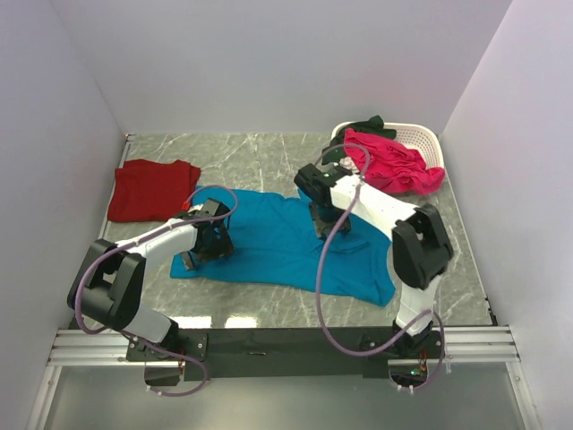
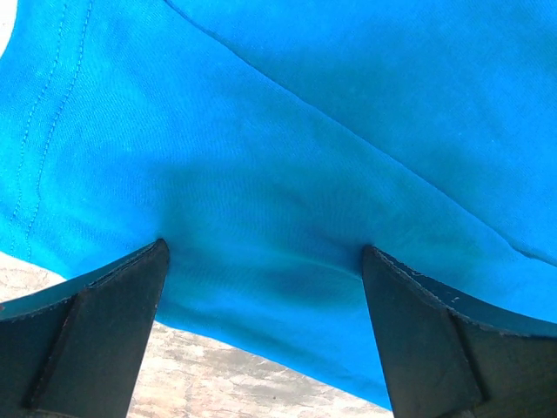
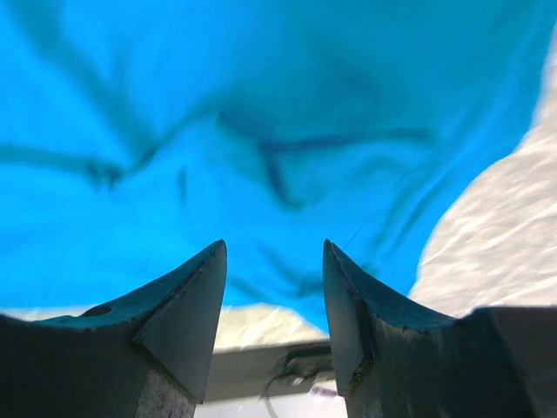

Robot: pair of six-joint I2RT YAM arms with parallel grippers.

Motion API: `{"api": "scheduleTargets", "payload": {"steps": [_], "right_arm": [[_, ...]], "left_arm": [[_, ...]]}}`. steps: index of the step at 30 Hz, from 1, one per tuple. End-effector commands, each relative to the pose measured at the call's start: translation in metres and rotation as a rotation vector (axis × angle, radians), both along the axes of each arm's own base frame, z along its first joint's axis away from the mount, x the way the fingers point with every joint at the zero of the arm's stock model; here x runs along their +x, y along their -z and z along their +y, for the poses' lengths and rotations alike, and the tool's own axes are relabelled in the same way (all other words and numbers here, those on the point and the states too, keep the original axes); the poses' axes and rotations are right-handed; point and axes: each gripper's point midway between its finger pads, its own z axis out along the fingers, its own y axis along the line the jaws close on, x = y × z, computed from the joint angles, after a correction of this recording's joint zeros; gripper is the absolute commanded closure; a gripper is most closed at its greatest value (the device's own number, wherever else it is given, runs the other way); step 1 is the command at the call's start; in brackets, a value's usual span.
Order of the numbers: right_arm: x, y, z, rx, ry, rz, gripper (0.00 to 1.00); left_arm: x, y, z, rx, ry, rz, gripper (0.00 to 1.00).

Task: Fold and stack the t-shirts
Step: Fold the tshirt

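Observation:
A teal-blue t-shirt (image 1: 277, 237) lies spread and wrinkled across the middle of the table. My left gripper (image 1: 204, 244) is open, low over the shirt's left edge; in the left wrist view the cloth (image 2: 287, 157) fills the space between the fingers (image 2: 104, 322). My right gripper (image 1: 329, 222) is open over the shirt's upper middle; the right wrist view shows wrinkled blue cloth (image 3: 218, 131) beyond the fingertips (image 3: 196, 296). A dark red t-shirt (image 1: 150, 188) lies folded at the back left. A bright pink t-shirt (image 1: 394, 161) and a dark green one (image 1: 367, 125) are in the basket.
A white slatted plastic basket (image 1: 421, 136) stands at the back right corner. White walls close the table on three sides. Purple cables loop off both arms. The marble tabletop (image 1: 260, 152) shows behind the blue shirt.

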Motion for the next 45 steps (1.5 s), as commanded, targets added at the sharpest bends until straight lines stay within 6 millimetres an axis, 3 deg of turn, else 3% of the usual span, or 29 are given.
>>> {"api": "scheduleTargets", "payload": {"steps": [1, 2, 8, 19, 25, 33, 37, 41, 45], "right_arm": [[-0.028, 0.000, 0.021, 0.188, 0.015, 0.060, 0.45], [-0.041, 0.011, 0.025, 0.231, 0.025, 0.103, 0.46], [-0.064, 0.029, 0.030, 0.306, 0.045, 0.179, 0.46], [-0.043, 0.057, 0.007, 0.249, 0.124, 0.186, 0.46], [-0.027, 0.060, -0.006, 0.217, 0.149, 0.174, 0.46], [0.028, 0.045, -0.027, 0.124, 0.198, 0.018, 0.46], [0.061, 0.029, -0.028, 0.131, 0.216, -0.094, 0.46], [0.071, -0.002, -0.028, 0.152, 0.222, -0.181, 0.46], [0.055, -0.018, -0.032, 0.176, 0.221, -0.178, 0.46]], "left_arm": [[0.004, 0.003, 0.002, 0.014, -0.012, -0.010, 0.01], [0.004, 0.003, 0.002, 0.014, -0.014, -0.012, 0.01], [0.000, 0.006, 0.002, 0.008, -0.013, -0.002, 0.01], [-0.005, 0.009, 0.004, 0.011, -0.019, 0.005, 0.01], [-0.005, 0.007, 0.005, 0.015, -0.022, 0.001, 0.01], [-0.008, 0.008, 0.007, 0.019, -0.022, 0.008, 0.01], [-0.009, 0.009, 0.008, 0.024, -0.024, 0.012, 0.01], [-0.008, 0.005, 0.009, 0.031, -0.024, 0.006, 0.01], [0.000, -0.003, 0.006, 0.022, -0.028, -0.016, 0.01]]}}
